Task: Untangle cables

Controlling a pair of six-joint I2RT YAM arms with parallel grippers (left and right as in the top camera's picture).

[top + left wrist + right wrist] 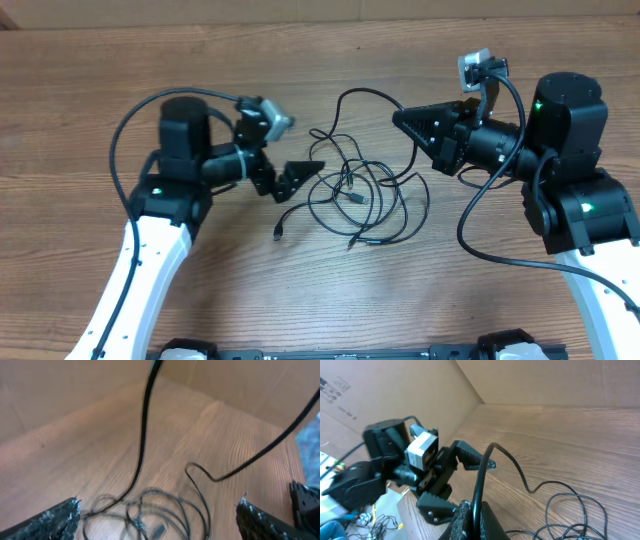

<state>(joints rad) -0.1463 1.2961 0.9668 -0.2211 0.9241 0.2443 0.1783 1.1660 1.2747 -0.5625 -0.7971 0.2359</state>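
The cables [355, 195] lie as a loose tangle of thin black loops on the wooden table between my arms, with small plug ends at the lower left [279, 233] and bottom [352, 243]. My right gripper [400, 118] is shut on one cable strand, which arcs up and left from its jaws. The right wrist view shows the strand [485, 467] pinched between the shut fingers [476, 512]. My left gripper [298, 178] is open and empty at the tangle's left edge. In the left wrist view, its fingers [157, 507] straddle the loops [165, 510], and a lifted strand [142, 435] hangs down.
The wooden table [100, 60] has cardboard walls behind it [240, 380]. The left arm and its camera [420, 452] show in the right wrist view. Thick black robot cables loop beside each arm [120, 130] [470, 215].
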